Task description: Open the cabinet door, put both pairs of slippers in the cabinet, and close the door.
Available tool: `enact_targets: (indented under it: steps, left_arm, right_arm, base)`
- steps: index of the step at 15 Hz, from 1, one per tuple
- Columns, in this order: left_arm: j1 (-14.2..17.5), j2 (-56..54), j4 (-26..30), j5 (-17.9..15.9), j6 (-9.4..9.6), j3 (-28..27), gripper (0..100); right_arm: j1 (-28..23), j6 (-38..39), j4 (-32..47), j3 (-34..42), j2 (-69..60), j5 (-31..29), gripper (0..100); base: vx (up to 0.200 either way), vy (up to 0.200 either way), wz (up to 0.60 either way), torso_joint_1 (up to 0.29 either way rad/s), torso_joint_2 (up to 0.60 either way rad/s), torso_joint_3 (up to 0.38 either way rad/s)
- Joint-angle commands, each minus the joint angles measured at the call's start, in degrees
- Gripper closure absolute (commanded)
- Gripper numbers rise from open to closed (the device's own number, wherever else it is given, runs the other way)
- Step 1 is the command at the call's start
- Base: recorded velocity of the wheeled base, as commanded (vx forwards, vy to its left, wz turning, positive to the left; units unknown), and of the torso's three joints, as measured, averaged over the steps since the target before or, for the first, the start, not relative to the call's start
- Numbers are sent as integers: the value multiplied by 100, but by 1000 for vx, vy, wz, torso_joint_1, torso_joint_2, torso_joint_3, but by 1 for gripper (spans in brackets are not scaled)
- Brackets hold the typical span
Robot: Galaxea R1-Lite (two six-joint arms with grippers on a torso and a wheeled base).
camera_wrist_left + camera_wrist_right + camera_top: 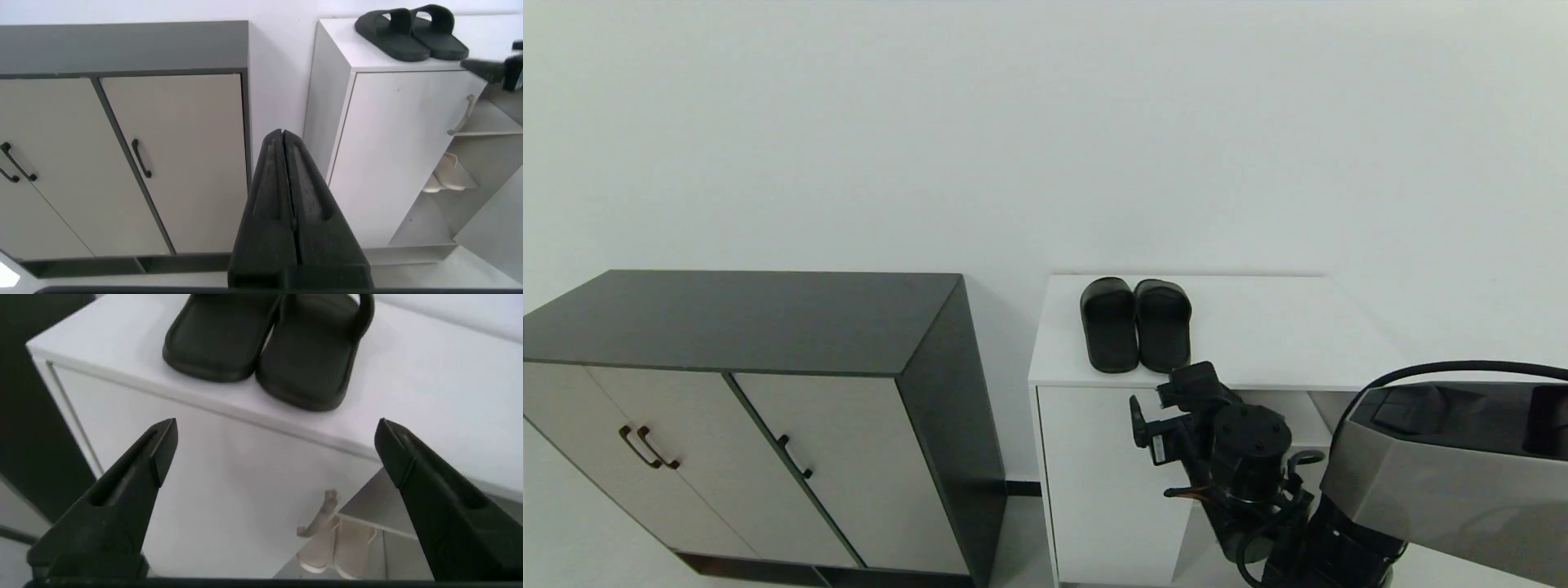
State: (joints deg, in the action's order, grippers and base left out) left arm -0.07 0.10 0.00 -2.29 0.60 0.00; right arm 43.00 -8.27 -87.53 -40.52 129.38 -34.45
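Observation:
A pair of black slippers (1135,324) (413,33) (270,331) lies side by side on top of the white cabinet (1274,327), near its front left. The cabinet's left door (400,155) is shut, and its right side stands open, showing shelves. On a lower shelf inside sits a pale pair of slippers (451,173) (331,543). My right gripper (1176,392) (276,429) hangs open just in front of the cabinet's top edge, below the black pair, holding nothing. Farther back, my left gripper (283,143) is shut and empty, facing the gap between the two cabinets.
A dark cabinet (743,318) with pale shut doors and dark handles (794,457) stands to the left of the white one. A narrow gap lies between them, and a plain wall is behind both. A door handle (462,114) sticks out at the white cabinet's open edge.

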Motion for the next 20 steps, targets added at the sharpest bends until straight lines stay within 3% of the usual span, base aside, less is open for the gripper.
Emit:
enact_targets:
  steps: [1, 5, 8, 11, 20]
  left_arm:
    - [-1, -1, 0, 1, 2, 0, 100]
    - [-1, -1, 0, 1, 11, 0, 100]
    - [-1, -1, 0, 1, 19, 0, 100]
    - [-1, -1, 0, -8, 19, 0, 100]
    - [-1, -1, 0, -8, 11, 0, 100]
  right_arm:
    - [-2, -17, 412, -421, -88, -18, 0]
    - [69, 1020, 2899, -1169, -950, -53, 0]
    - [69, 1670, 4323, -1784, -1266, -299, 0]
    - [60, 1749, 4420, -1819, -1125, -431, 0]
    - [51, 2101, 4455, -2399, -422, -431, 0]
  base:
    - [0, 0, 0, 0, 0, 0]
    - [0, 0, 0, 0, 0, 0]
    - [0, 0, 0, 0, 0, 0]
    - [0, 0, 0, 0, 0, 0]
    - [200, 0, 0, 5, 1, 2]
